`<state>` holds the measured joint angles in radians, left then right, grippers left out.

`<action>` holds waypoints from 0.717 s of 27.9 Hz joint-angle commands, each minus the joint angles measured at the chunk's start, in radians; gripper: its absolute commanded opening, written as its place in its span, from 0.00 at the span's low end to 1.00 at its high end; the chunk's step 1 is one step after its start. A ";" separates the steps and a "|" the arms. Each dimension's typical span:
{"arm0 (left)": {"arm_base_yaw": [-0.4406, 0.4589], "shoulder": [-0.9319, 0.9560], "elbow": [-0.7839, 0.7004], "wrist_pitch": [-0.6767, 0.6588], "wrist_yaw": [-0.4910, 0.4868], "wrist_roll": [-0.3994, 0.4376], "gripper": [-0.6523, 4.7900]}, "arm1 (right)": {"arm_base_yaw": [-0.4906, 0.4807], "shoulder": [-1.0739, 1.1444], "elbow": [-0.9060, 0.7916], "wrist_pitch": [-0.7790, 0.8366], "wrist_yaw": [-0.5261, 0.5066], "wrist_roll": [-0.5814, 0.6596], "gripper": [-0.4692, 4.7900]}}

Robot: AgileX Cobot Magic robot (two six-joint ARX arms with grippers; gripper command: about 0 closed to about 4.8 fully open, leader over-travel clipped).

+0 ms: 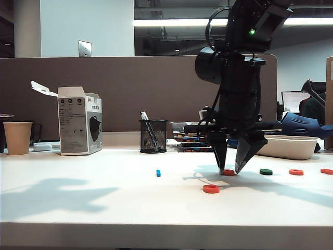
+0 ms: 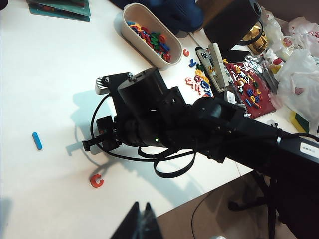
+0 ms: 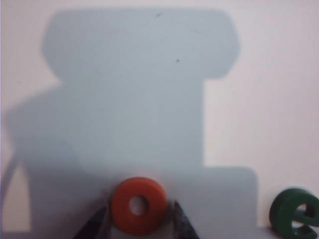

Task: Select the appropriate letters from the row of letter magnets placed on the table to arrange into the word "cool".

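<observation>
On the white table [image 1: 104,203] my right gripper [image 1: 229,170] points straight down with its tips at the surface. Its fingers [image 3: 182,225] stand close on both sides of an orange ring [image 3: 138,205] [image 1: 228,172] that lies flat; a thin gap shows on one side. The gapped orange C [image 1: 210,188] [image 2: 96,181] lies nearer the front edge. The light-blue bar [image 1: 158,172] [image 2: 37,141] lies to the left. Two more orange rings [image 1: 296,172] [image 1: 327,171] lie to the right. My left gripper [image 2: 142,215] is shut and empty, above the table's front edge; the exterior view does not show it.
A dark green letter e lies just right of the right gripper. A white tray [image 1: 289,147] [image 2: 130,30] of spare letters stands behind. A mesh pen cup [image 1: 153,136], a white box [image 1: 79,121] and a paper cup [image 1: 17,137] line the back.
</observation>
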<state>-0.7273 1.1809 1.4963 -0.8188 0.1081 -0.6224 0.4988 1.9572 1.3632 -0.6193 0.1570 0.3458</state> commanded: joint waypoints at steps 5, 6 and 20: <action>0.000 -0.003 0.003 0.013 0.000 0.002 0.11 | 0.000 0.008 -0.008 -0.031 0.002 -0.002 0.36; 0.000 -0.003 0.003 0.013 0.000 0.002 0.11 | 0.000 0.008 -0.008 -0.031 0.002 -0.002 0.35; 0.000 -0.003 0.003 0.013 0.000 0.002 0.11 | 0.000 0.008 -0.007 -0.023 0.006 -0.006 0.30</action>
<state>-0.7273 1.1809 1.4963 -0.8188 0.1081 -0.6224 0.4988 1.9572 1.3632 -0.6178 0.1577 0.3450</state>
